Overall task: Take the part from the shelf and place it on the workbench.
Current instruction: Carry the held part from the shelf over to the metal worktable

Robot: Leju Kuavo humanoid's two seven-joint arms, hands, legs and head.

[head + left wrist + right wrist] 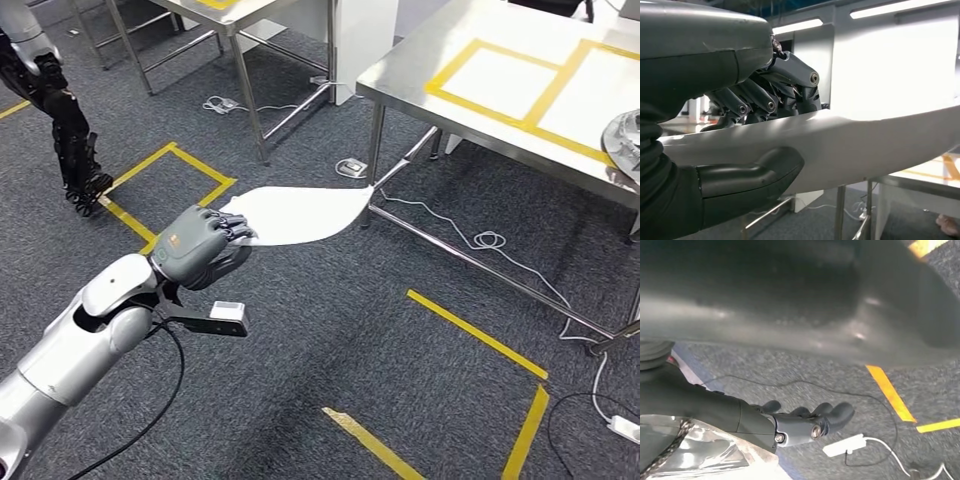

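This is a robotics lab or test workshop laid out like a factory floor, with dark grey carpet (317, 330) marked by yellow tape lines (475, 332) and a taped square (170, 190) that set out standing zones. Bare stainless-steel workbenches (423, 75) on tubular legs stand about, the nearest one carrying yellow tape rectangles (521, 85) that mark placing spots on its top. Loose white cables (483, 240) and a power strip (623, 428) trail across the floor, a second dark robot arm (64, 120) hangs at the far left, and long ceiling strip lights (904, 7) show in the left wrist view.
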